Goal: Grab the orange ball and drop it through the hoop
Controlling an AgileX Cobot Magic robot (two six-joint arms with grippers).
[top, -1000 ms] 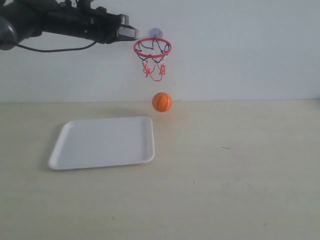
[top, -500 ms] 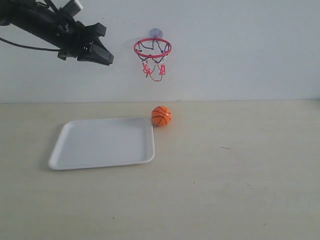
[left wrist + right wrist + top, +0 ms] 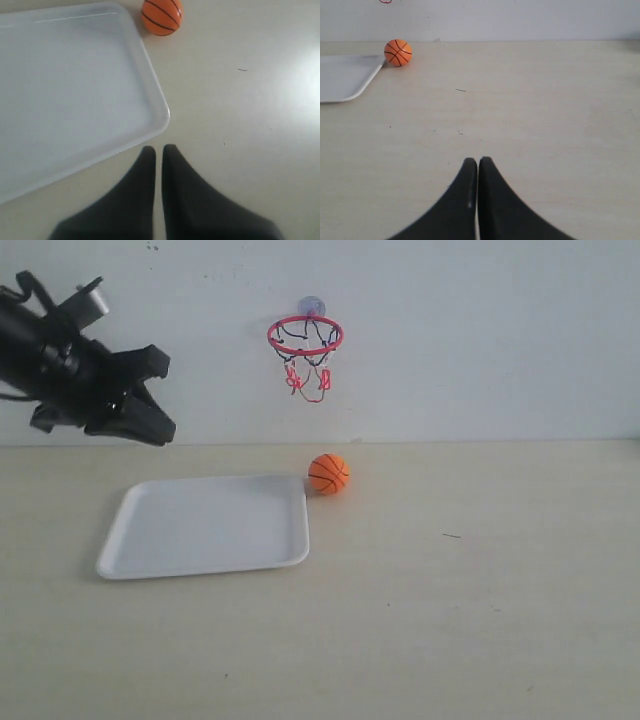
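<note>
The orange ball (image 3: 328,473) rests on the table below the hoop (image 3: 305,335), just off the white tray's far right corner. The hoop's red ring and dangling net hang from a suction cup on the back wall. My left gripper (image 3: 158,430) hovers at the left, above the tray's far left side and well away from the ball. In the left wrist view its gripper (image 3: 158,148) is shut and empty, with the ball (image 3: 161,16) far ahead. My right gripper (image 3: 478,160) is shut and empty over bare table, with the ball (image 3: 398,52) far off. It does not show in the exterior view.
A white tray (image 3: 200,525) lies flat on the left half of the beige table. It also shows as the tray (image 3: 75,90) in the left wrist view and the tray (image 3: 342,75) in the right wrist view. A white wall backs the table.
The ball dropped from under the hoop to the table and settled slightly right beside the tray. My left arm pulled back from the hoop, moving left and down.
</note>
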